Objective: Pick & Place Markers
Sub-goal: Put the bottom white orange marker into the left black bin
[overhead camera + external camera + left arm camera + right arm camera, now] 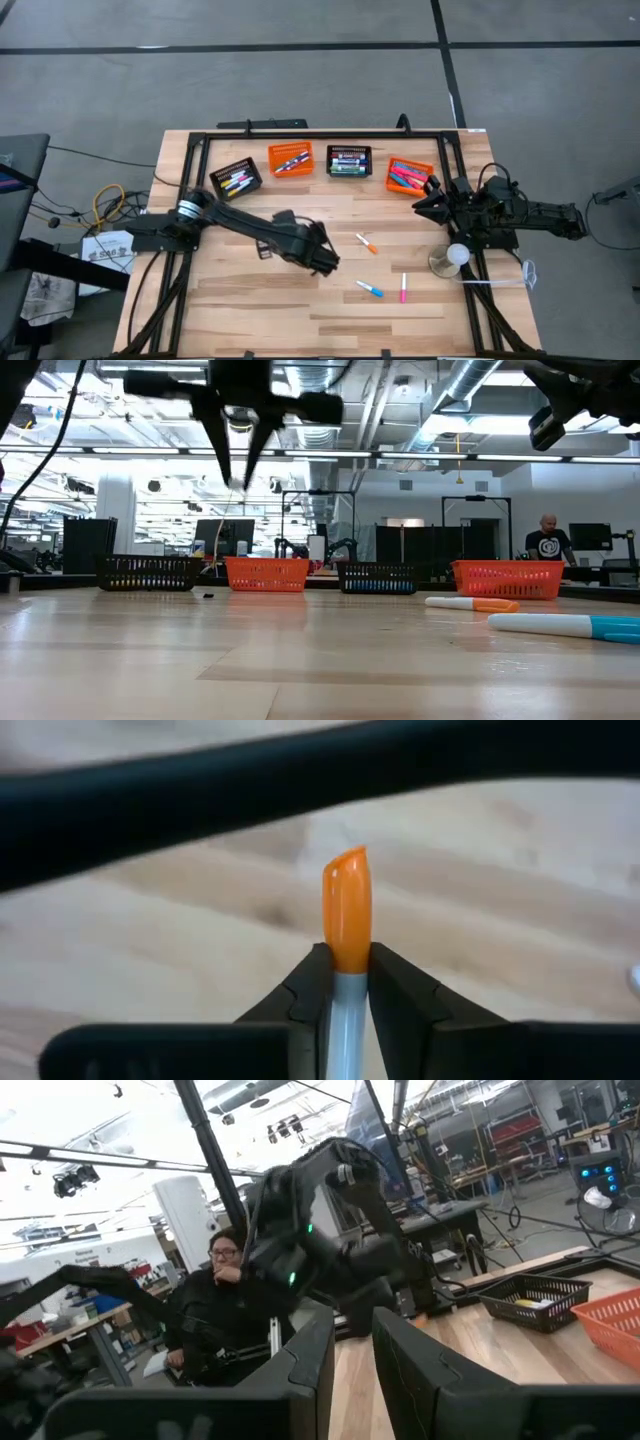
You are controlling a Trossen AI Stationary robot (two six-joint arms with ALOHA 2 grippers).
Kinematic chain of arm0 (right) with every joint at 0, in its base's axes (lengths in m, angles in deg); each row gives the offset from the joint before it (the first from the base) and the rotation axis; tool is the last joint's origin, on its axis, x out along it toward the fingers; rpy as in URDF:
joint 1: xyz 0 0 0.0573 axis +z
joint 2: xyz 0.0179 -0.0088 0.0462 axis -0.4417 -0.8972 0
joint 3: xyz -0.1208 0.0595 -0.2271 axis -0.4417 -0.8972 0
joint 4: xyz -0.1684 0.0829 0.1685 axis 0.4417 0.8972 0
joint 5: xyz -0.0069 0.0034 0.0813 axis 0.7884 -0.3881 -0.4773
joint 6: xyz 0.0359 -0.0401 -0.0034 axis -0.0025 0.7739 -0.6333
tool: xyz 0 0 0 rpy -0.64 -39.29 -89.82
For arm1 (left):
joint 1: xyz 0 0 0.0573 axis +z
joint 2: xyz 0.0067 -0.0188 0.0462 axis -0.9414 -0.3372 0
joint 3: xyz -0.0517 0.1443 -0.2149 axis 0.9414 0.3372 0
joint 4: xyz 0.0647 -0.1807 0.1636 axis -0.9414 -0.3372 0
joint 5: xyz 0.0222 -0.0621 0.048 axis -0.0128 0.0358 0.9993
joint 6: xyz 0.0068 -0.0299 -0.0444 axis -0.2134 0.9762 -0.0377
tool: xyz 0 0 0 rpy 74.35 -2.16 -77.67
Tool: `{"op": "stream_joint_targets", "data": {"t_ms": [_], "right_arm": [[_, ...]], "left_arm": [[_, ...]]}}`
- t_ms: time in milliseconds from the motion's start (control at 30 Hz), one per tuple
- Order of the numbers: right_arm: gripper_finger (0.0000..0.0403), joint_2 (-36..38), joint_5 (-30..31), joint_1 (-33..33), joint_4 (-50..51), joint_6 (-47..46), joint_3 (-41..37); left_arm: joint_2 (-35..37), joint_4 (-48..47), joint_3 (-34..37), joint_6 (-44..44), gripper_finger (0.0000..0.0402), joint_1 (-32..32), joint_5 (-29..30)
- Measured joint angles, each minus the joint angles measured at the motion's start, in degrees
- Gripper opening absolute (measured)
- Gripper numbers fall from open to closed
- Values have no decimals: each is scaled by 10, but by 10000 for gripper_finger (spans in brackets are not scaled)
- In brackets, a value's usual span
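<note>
Above the middle of the table [250, 310], the left gripper [347, 982] held an orange-capped marker [347, 910] between its jaws, clear of the wood. The narrow hold near the cap could let the marker pivot or slip during transfer. The right gripper [352, 1342] waited beside the table's right edge, jaws nearly shut and empty.

Robotics lab (ceiling ducts [470, 385], workbenches)

Four small mesh baskets stand in a row along the far edge of the pale wooden surface [250, 310]: a black basket [235, 181], an orange basket [291, 158], a second black basket [349, 161] and a second orange basket [408, 177]. Grey floor [300, 80] surrounds it. A person in dark clothes [215, 1315] sits beyond the surface.
</note>
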Motion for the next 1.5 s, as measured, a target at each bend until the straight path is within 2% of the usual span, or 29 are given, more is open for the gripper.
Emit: {"op": "stream_joint_targets", "data": {"t_ms": [67,167,433,633,800,967,1233,1367,1500], "right_arm": [[63,0,0,0,0,0,0],[63,0,0,0,0,0,0],[63,0,3,0,-10,0,0],[63,0,34,0,-10,0,0],[63,0,61,0,-9,0,0],[63,0,61,0,-9,0,0],[63,0,61,0,-9,0,0],[63,0,61,0,-9,0,0],[63,0,61,0,-9,0,0]], "left_arm": [[23,-17,4,-6,57,5,19],[81,-18,50,-41,56,18,56],[271,-18,235,-74,61,65,67],[386,-13,333,-132,57,94,78],[442,-8,371,-272,60,131,78],[469,4,386,-460,61,191,78],[455,72,387,-774,61,333,78],[444,109,387,-896,62,406,75],[441,165,394,-997,62,464,44]]}}
